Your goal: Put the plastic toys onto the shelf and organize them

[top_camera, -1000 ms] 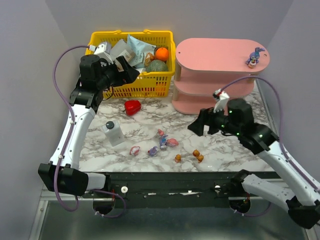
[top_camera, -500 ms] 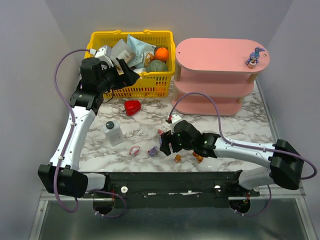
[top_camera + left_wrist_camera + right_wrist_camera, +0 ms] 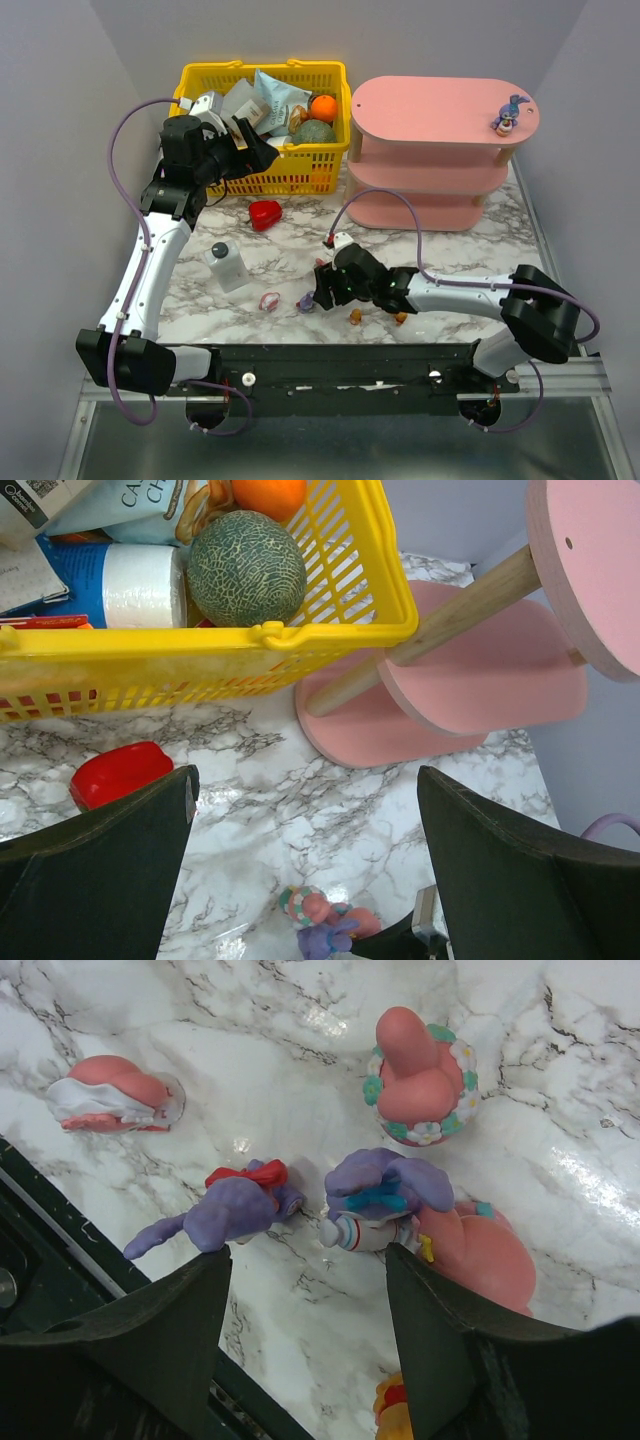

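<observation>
Right fingers (image 3: 150,1340) are back from the shelf (image 3: 440,110) at the near-centre toys on the bench (image 3: 290,245), spread but narrowing astride a purple bunny (image 3: 375,1190), no pinch yet, so next pick is starting; left fingers (image 3: 90,870) spread wide, empty.

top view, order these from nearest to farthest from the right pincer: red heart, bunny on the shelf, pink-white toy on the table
1. pink-white toy, on the marble just left of the right pincer
2. red heart, farther back and left, in front of the basket
3. bunny, far back right, on the top board of the shelf
</observation>
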`<act>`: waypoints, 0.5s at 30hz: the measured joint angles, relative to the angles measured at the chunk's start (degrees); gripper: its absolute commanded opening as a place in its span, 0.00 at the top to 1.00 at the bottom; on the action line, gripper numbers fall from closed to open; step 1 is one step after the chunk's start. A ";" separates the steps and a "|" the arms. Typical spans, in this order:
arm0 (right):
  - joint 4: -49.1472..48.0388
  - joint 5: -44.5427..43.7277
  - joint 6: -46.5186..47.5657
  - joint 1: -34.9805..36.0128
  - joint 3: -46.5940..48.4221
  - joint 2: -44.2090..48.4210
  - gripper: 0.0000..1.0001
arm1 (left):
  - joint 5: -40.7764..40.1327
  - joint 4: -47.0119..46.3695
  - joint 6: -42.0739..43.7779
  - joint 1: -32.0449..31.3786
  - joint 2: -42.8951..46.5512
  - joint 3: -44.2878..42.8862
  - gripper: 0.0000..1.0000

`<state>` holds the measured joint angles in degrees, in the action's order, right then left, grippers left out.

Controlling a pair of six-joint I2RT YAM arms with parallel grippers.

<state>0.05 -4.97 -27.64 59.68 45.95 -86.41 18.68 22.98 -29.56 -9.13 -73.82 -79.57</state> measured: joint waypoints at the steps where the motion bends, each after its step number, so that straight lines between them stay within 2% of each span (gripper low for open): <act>1: -0.13 -0.28 -0.04 0.00 0.00 -0.37 0.31 | 0.02 0.02 0.02 0.00 0.00 0.00 0.01; 11: -0.26 -4.02 -0.83 0.00 0.02 -3.74 0.33 | -0.02 0.33 0.42 0.00 0.00 0.00 0.01; 15: -0.68 -5.11 -0.52 0.00 0.11 -5.38 0.30 | -0.02 0.33 0.50 0.00 -0.02 0.00 0.01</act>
<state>-0.62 -10.09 -28.16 59.68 46.06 -91.79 18.65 23.31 -29.06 -9.13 -73.84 -79.57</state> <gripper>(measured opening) 0.679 0.988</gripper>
